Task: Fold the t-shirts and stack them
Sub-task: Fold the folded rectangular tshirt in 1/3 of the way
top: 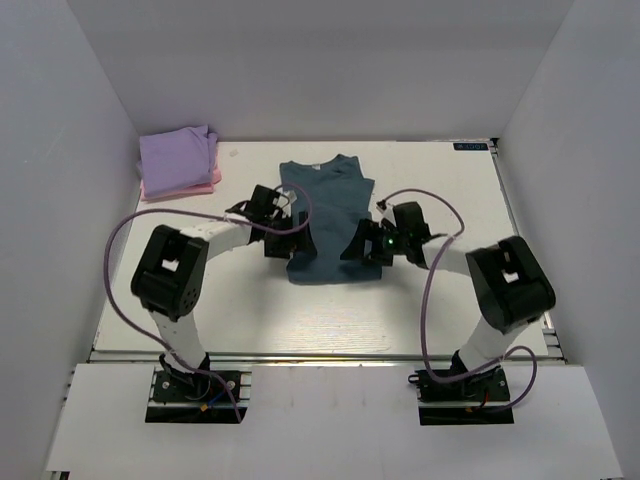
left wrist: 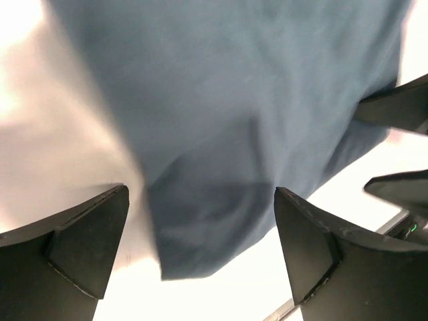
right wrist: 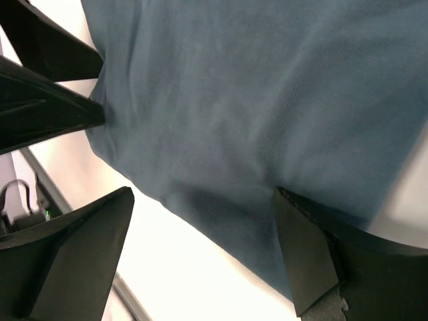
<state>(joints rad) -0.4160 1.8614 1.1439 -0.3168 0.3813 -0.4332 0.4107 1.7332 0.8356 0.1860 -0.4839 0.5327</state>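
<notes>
Teal shirt [top: 325, 215] lies flat on the table [top: 300, 320] between the two grippers, hem near and collar far. Its cloth is smooth, with soft creases by the near corners. Left gripper [left wrist: 200, 194] stands fully spread over the shirt's near left corner, gripping nothing. Right gripper [right wrist: 204, 194] is likewise wide apart over the near right edge, empty. Whether any fingertip touches the cloth cannot be told. Farther off, beyond and to the left of the left gripper, a folded lavender shirt [top: 178, 155] rests on a folded pink shirt [top: 205, 186].
</notes>
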